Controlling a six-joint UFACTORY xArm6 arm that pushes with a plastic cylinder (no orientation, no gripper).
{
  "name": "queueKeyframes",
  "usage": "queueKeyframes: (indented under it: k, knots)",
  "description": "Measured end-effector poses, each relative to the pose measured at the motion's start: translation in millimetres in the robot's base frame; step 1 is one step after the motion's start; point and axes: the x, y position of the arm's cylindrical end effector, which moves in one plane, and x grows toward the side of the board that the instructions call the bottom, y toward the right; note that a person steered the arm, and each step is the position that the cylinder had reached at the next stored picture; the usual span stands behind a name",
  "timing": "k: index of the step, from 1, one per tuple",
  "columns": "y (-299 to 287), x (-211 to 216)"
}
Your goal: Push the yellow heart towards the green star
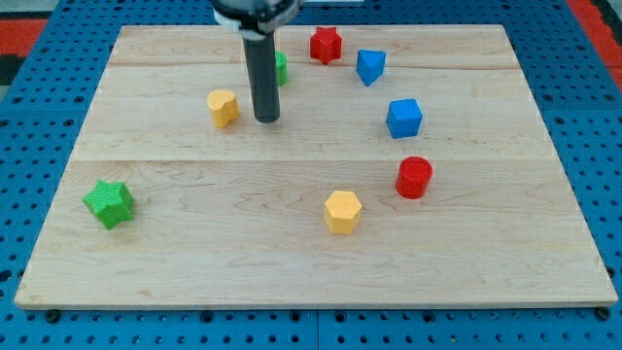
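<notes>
The yellow heart (pixel 223 107) lies on the wooden board (pixel 194 253) in the upper left part of the view. The green star (pixel 109 202) lies near the board's left edge, below and to the left of the heart. My tip (pixel 266 119) rests on the board just to the right of the yellow heart, with a small gap between them. The rod rises to the view's top.
A green block (pixel 281 67) is partly hidden behind the rod. A red star (pixel 326 45) and a blue triangle (pixel 370 66) lie near the top. A blue cube (pixel 403 118), a red cylinder (pixel 414 177) and a yellow hexagon (pixel 342 211) lie to the right.
</notes>
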Motion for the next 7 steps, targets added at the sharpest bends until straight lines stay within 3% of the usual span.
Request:
queueKeyframes:
  k: [1, 2, 6, 7]
  knots:
    - [-42.9, -25.2]
    - [-93.3, -14.0]
    - [-101.4, -15.6]
    - [-71.5, -19.0]
